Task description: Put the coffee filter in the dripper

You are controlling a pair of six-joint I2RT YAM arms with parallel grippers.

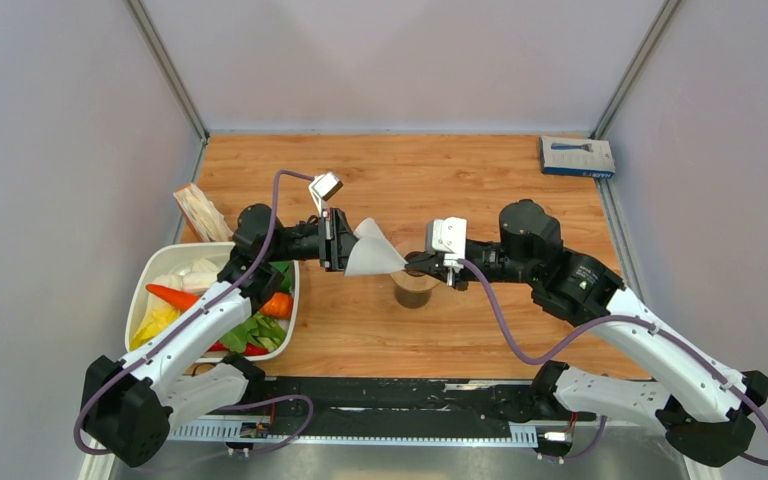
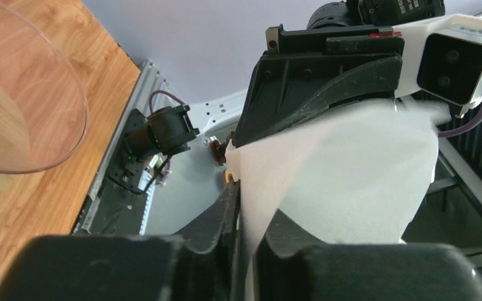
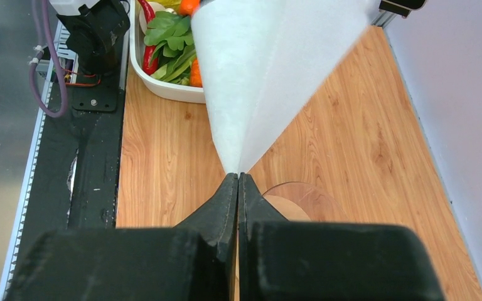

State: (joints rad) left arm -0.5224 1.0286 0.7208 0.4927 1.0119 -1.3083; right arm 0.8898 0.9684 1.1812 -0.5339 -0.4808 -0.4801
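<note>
The coffee filter (image 1: 372, 252) is a white paper cone held in the air between both grippers, just left of and above the dripper (image 1: 413, 290). My left gripper (image 1: 343, 243) has the filter's wide edge (image 2: 351, 175) between its fingers, which stand slightly apart around the paper. My right gripper (image 1: 412, 264) is shut on the filter's pointed tip (image 3: 257, 69), and its fingers (image 3: 226, 207) are pressed together. The dripper's clear rim shows below the right fingers (image 3: 307, 197) and at the upper left of the left wrist view (image 2: 31, 94).
A white tray (image 1: 145, 290) of vegetables sits on the left, and its corner shows in the right wrist view (image 3: 163, 88). A paper packet (image 1: 200, 212) lies behind it. A blue box (image 1: 577, 157) sits at the far right. A black rail (image 1: 390, 400) runs along the near edge.
</note>
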